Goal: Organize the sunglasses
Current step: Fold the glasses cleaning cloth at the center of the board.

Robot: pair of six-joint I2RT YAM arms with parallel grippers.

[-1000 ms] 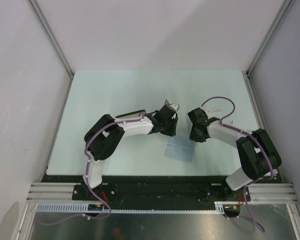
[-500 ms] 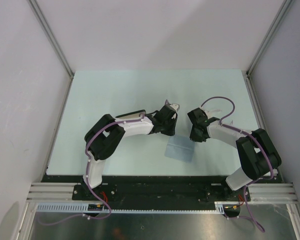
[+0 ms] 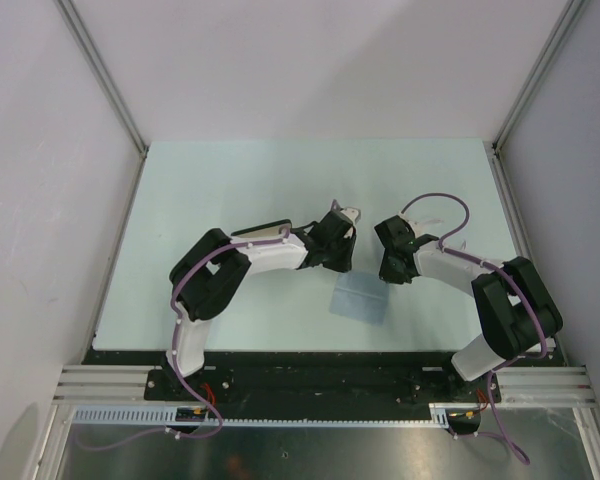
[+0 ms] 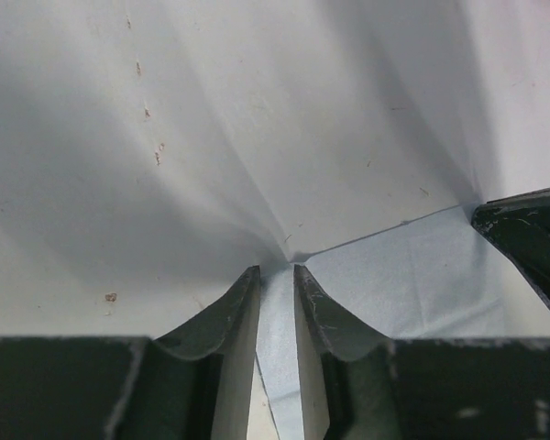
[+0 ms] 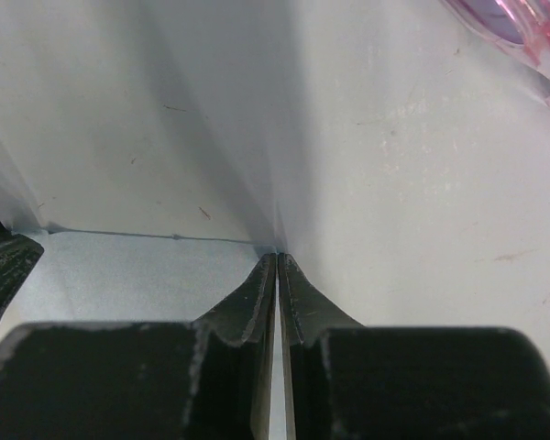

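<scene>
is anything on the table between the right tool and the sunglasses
Nothing visible does. The right tool is pinching a corner of the light blue cloth; the sunglasses lie beyond to its right, with only bare table between.

sunglasses point(image 5: 522, 32) cut off at frame corner

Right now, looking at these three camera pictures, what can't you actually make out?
- The sunglasses: right wrist view, cut off by the top-right edge; only a lens and some frame show. From above they are too small and faint to pick out.
- The blue cloth: top view, its far edge is hidden under both arms.
- A black-edged case: top view, partly hidden by the left arm.
- Left fingers: their own bodies hide how much cloth they pinch.
</scene>
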